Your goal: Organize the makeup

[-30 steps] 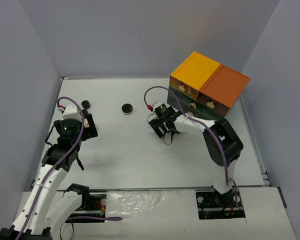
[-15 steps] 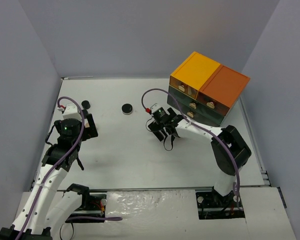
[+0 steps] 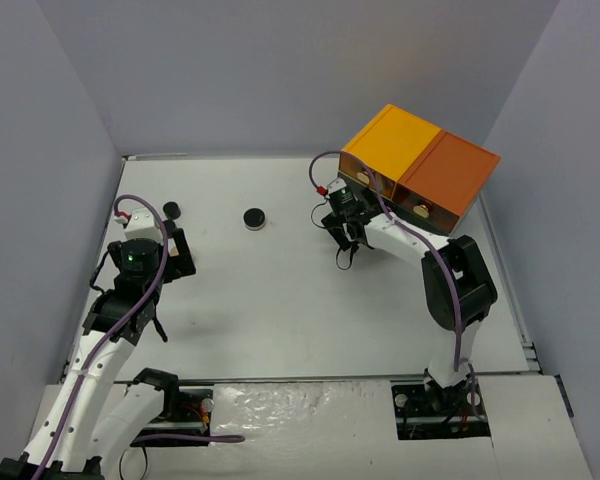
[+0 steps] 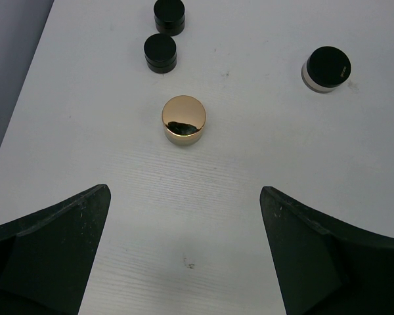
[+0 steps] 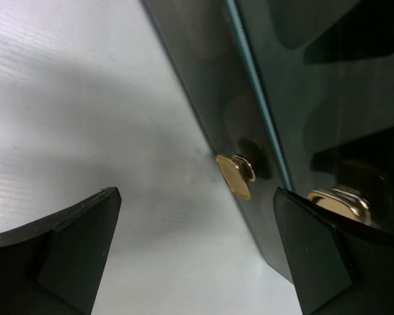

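Observation:
In the left wrist view the makeup lies ahead of my open left gripper (image 4: 184, 190): a gold-topped round compact (image 4: 184, 120) nearest, two round black jars (image 4: 160, 52) (image 4: 169, 16) beyond it, and a black-lidded jar (image 4: 326, 68) to the right. Nothing is between the fingers. From above, two black jars show by the left gripper (image 3: 177, 250) and another jar (image 3: 254, 217) sits mid-table. My right gripper (image 5: 197, 192) is open and empty beside the dark drawer front, with a gold knob (image 5: 235, 176) just ahead of its right finger.
The orange-topped drawer box (image 3: 420, 170) stands at the back right, with the right gripper (image 3: 345, 232) close against its lower left front. A second gold knob (image 5: 338, 200) shows behind the right finger. Grey walls enclose the white table (image 3: 270, 300).
The right gripper has moved from the middle of the table back and to the right, up to the drawer box front. The left arm has not moved.

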Controlling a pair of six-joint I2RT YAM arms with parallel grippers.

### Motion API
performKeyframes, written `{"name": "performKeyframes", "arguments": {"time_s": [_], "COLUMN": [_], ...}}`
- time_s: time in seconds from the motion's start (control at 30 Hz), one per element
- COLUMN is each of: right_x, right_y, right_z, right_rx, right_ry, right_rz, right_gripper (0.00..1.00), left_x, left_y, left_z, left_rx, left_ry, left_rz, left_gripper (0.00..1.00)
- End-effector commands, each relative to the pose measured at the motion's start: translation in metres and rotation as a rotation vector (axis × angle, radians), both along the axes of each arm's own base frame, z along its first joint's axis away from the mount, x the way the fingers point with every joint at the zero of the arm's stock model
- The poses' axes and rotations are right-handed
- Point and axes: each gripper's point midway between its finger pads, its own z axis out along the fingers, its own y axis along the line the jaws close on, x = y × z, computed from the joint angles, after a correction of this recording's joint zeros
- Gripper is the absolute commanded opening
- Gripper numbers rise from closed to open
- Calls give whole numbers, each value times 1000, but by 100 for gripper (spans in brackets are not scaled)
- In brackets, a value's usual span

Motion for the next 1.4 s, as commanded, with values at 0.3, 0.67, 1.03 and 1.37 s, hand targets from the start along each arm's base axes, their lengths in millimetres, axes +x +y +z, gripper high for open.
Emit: {"name": "performKeyframes", "arguments": {"time_s": [0.3, 0.67, 1.03, 1.37], "right_x": [17, 11, -11, -56], "right_y": [-17, -13, 5, 41], "right_z": [-9, -46, -59, -58], "right_rx": [-89, -42, 99, 270], "right_ry": [-34, 66, 132, 207], "right_rz": [-36, 10, 14, -2], "right_gripper": [99, 99, 99, 97], "left_x": [6, 5, 6, 6], "left_y": [1, 2, 1, 1], "left_z": [22, 21, 22, 23], "left_rx": [-20, -18, -20, -20], "left_ry": [-82, -78, -82, -83], "left_rz": [15, 17, 13, 12], "left_gripper": [97, 97, 97, 97]}}
